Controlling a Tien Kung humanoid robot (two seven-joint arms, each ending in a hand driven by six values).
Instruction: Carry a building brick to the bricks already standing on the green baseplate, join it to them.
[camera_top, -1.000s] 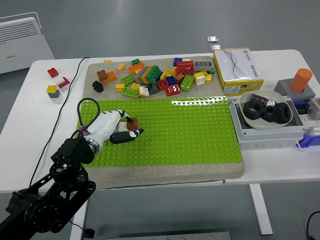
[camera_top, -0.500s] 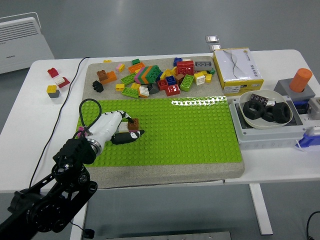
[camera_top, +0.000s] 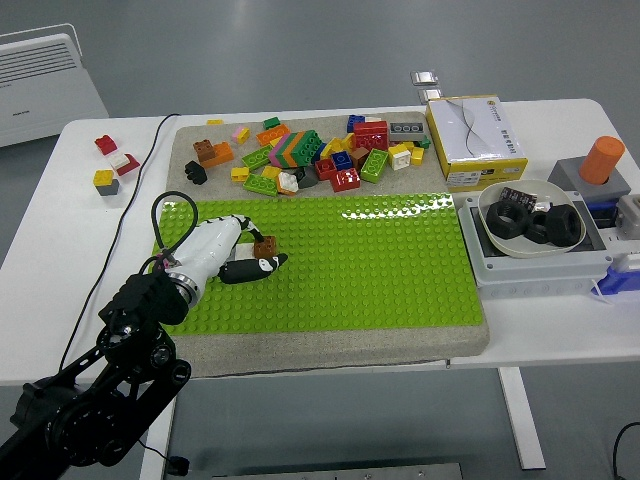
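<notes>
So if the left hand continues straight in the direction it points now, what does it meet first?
Apart from the brown brick it holds, the left hand points right along the green baseplate, whose studs look bare ahead; probably nothing before the grey box.

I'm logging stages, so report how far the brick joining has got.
Done: a brown brick is picked up, gripped by the left hand over the green baseplate. In hand: joining it. Left: I see a white brick standing on the baseplate; the loose pile lies behind it, and the brown brick is already in place against the white one.
</notes>
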